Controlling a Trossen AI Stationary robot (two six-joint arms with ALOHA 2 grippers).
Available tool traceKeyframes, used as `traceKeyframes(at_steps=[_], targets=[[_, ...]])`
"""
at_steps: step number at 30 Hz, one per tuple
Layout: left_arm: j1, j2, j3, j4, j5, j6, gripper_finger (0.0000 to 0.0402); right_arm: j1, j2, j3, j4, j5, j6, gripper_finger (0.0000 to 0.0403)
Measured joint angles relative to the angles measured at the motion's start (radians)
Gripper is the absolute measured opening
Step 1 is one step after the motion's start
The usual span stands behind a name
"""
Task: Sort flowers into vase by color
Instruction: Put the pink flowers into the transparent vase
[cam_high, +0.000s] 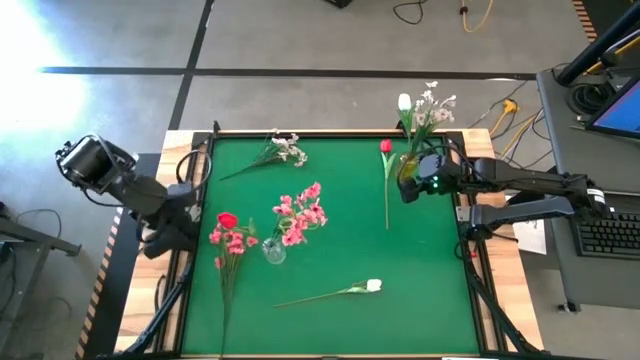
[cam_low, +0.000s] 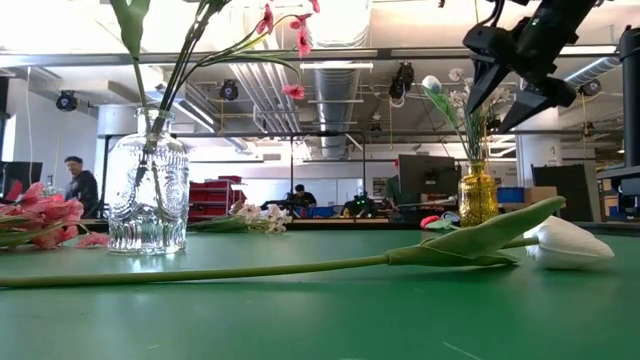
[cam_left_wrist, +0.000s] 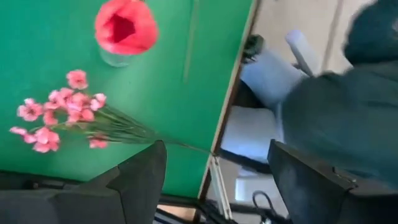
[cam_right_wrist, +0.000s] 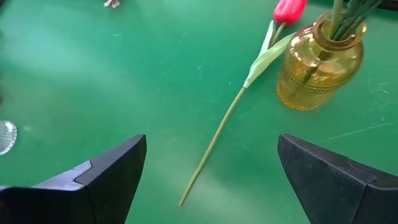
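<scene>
The left gripper (cam_high: 190, 215) was seen at the table's left edge, its fingers spread and empty, just left of a pink spray (cam_high: 232, 240) lying on the green mat (cam_high: 330, 240). A clear vase (cam_high: 273, 250) holding a red tulip and pink blossoms (cam_high: 300, 213) stood left of centre. A white tulip (cam_high: 372, 286) lay nearer, a white spray (cam_high: 285, 150) farther. At the right, a red tulip (cam_high: 386, 147) lay beside the amber vase (cam_right_wrist: 318, 62) with white flowers, over which the right gripper (cam_high: 412, 183) was held, spread and empty.
</scene>
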Motion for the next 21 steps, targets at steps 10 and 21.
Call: traceKeyframes(at_steps=[10,21], targets=[[-0.278,0.02,-0.303,0.032,-0.151,-0.599,0.0267,0.044,0.0,0.0,0.0,0.035,-0.011,0.0357],[-0.5,0.082,-0.612,0.287,-0.143,-1.153,0.0267,0.048,0.001,0.0,0.0,0.034,-0.061,0.0357]])
